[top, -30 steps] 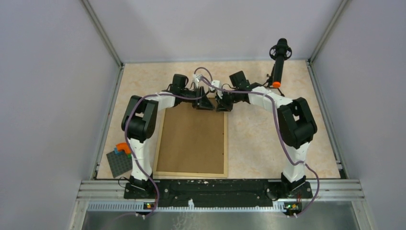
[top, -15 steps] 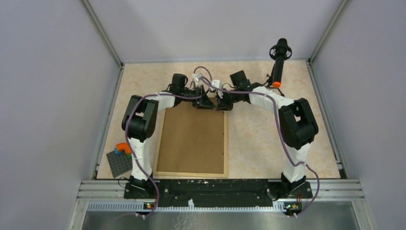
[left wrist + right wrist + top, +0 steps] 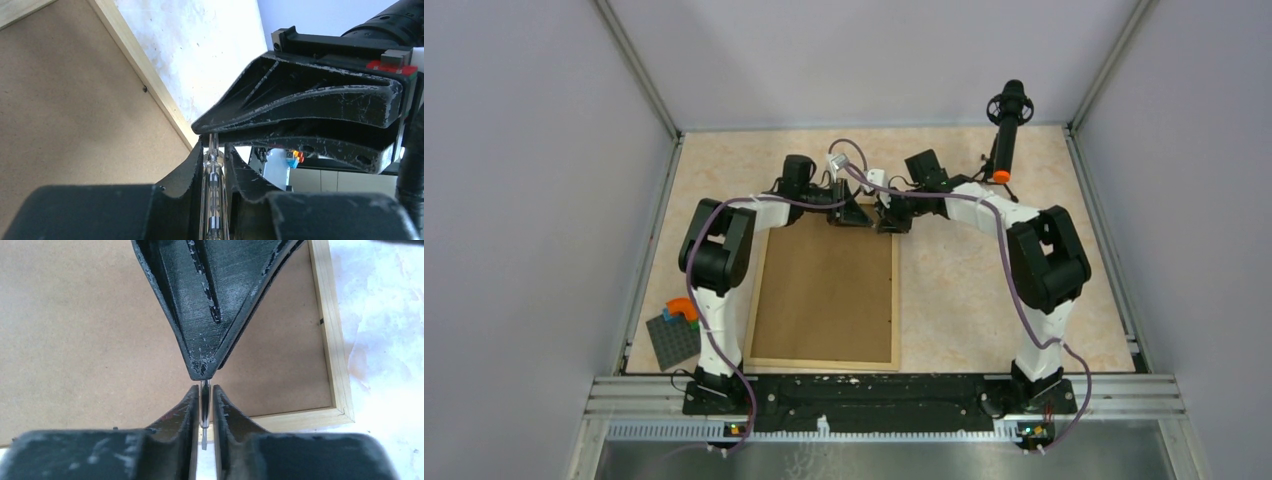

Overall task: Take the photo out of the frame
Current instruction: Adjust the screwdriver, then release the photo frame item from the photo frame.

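Brown fibreboard [image 3: 824,290] faces up: the frame [image 3: 824,362] lies back-up on the table [image 3: 964,300], left of centre, its long axis running 12 to 6 o'clock. No photo shows; it is judged to sit face-down under the board. Both arms reach to the frame's 12 o'clock rail, toward the 1 o'clock corner, and meet tip to tip. Right gripper [image 3: 204,388] is just opening around a thin metal tool [image 3: 204,407], passing it to the left gripper. Left gripper [image 3: 214,149] stands nearly closed about the same tool [image 3: 212,172], taking it over. Progress: early. The board lies seated within the rails, so tabs, board and photo are all left to free.
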Motion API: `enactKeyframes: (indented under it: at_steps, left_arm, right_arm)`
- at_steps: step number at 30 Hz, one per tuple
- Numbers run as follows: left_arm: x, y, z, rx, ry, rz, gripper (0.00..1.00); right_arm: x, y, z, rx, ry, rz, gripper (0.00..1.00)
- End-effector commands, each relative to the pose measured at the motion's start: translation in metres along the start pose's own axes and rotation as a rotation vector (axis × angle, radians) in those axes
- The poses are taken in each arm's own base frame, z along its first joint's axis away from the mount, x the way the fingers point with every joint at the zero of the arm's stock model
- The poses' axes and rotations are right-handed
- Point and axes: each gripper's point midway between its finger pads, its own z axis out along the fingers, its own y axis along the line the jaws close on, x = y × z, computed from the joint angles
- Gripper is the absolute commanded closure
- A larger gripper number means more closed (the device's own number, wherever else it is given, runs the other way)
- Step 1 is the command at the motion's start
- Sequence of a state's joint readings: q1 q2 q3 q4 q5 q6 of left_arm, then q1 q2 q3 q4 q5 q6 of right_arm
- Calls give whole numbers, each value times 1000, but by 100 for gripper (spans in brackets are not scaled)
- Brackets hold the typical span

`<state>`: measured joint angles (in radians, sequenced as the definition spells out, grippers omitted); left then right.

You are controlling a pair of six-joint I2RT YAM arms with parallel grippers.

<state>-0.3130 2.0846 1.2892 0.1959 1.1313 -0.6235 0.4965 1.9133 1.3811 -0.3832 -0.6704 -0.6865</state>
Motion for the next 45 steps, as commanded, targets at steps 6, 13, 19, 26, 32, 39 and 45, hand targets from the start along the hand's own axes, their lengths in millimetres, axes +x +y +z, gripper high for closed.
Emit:
enactKeyframes:
  at_steps: [6, 13, 19, 26, 32, 39, 45]
  left_arm:
    - [-17, 24, -11, -52, -61, 104, 100]
    - [-18, 53, -14, -150, -17, 126, 100]
    - [-21, 62, -9, -135, -48, 128, 100]
    - [-12, 63, -2, -94, -67, 150, 100]
    - [-4, 73, 1, -101, -45, 161, 100]
    - [6, 73, 5, -94, -23, 156, 100]
    - [13, 71, 9, -82, -13, 130, 100]
  right_arm:
    - [-16, -9, -31, 59, -33, 67, 49]
    - [36, -18, -53, 57, 80, 102, 51]
    - [66, -11, -40, 14, 153, 193, 54]
    - [82, -13, -26, 27, 166, 251, 55]
    - [89, -21, -13, 19, 174, 274, 58]
    - [83, -21, -7, -3, 154, 268, 59]
    - [79, -19, -5, -21, 148, 256, 61]
